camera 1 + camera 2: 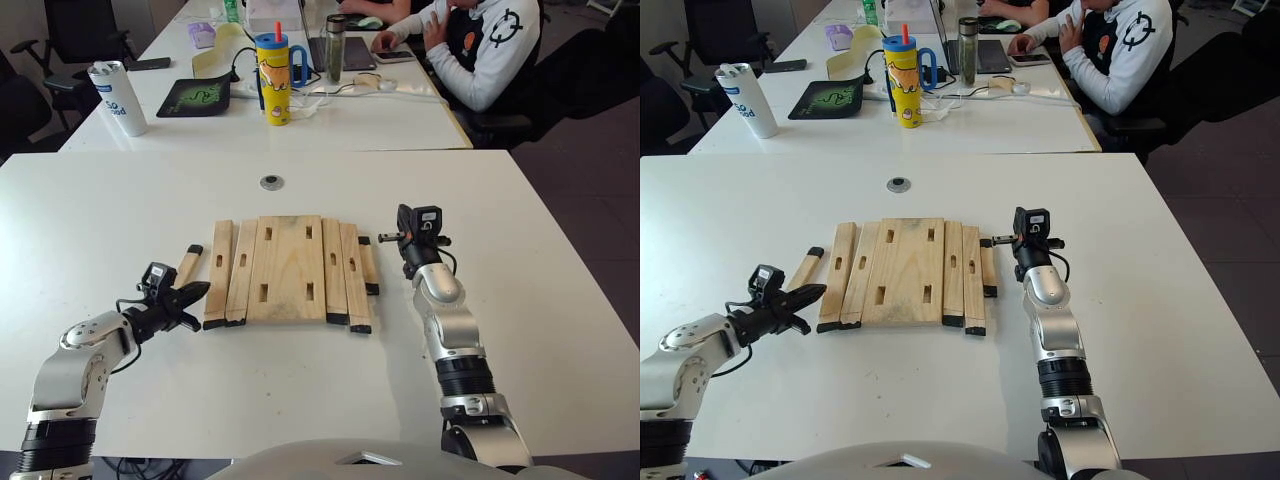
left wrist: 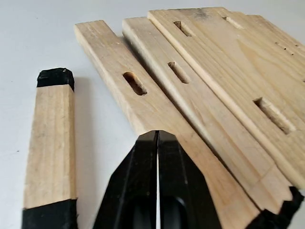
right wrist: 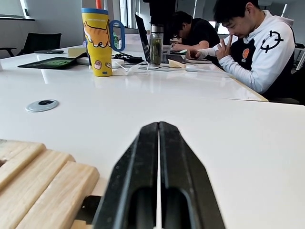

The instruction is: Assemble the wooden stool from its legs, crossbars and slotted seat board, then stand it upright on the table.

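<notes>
Tabletop (image 1: 560, 300) first: white and broad, it carries every stool part, all lying flat and unassembled. Behind it stands a second table (image 1: 400, 120), bearing a yellow tumbler (image 1: 273, 80) and a white bottle (image 1: 117, 97).

At the middle of my table lies the seat board (image 1: 290, 265), the widest piece, with slots cut through it. Two long left legs (image 1: 218, 270), each slotted, lie side by side against its left edge. Two long right legs (image 1: 334, 270) lie against its right edge, their near ends capped in black. Outside those rests a shorter right crossbar (image 1: 368, 265), black at both ends and touching the outer leg. On the other side a short left crossbar (image 1: 188, 265), also black-tipped, lies a little apart from the legs and slightly angled.

My left gripper (image 2: 157, 136) sits low at the near end of the outermost left leg, between that leg and the left crossbar. Its jaws are pressed together with nothing between them, and I cannot tell whether the tip touches the wood. My right gripper (image 3: 158, 126) sits just right of the right crossbar's far end, jaws likewise closed on nothing.

Beyond the seat board a small round metal grommet (image 1: 270, 182) is set into the tabletop.
</notes>
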